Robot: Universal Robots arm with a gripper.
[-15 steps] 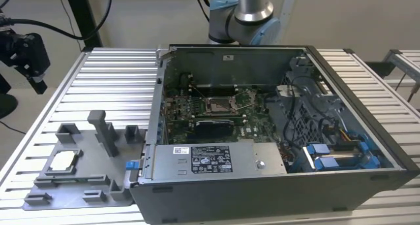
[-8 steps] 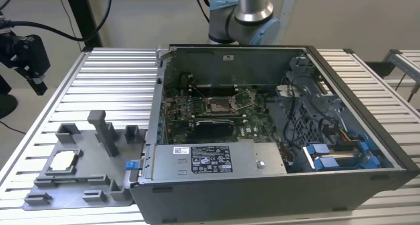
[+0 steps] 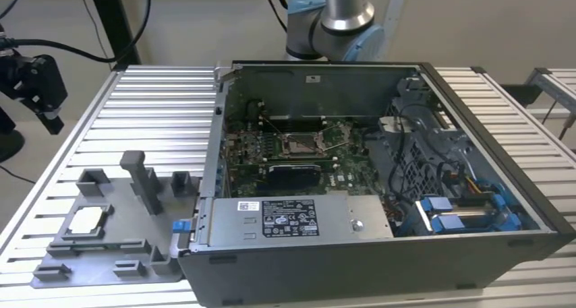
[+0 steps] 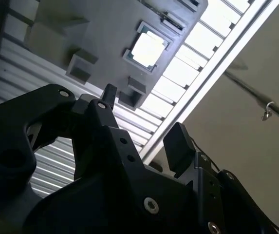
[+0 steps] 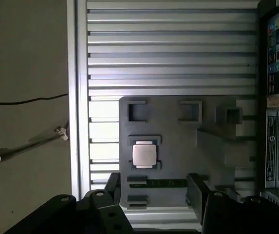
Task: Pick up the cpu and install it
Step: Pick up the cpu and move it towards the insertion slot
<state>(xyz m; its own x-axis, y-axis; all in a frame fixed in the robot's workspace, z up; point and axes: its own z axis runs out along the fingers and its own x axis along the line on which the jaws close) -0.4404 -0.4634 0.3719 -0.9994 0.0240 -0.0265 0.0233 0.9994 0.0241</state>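
Cpu (image 5: 144, 155) in tray pocket, pincer (image 5: 154, 179) wide open and empty.

Lying flat, silvery top up, in a square recess of the grey tray (image 5: 178, 141) on the ribbed bench (image 5: 178, 48), tray just beside the open computer case (image 3: 378, 254). Well apart from the dark socket (image 3: 299, 143) on the board inside the case. In both wrist views, black fingers (image 4: 178, 144) spread far apart, gripping nothing, not touching the cpu.
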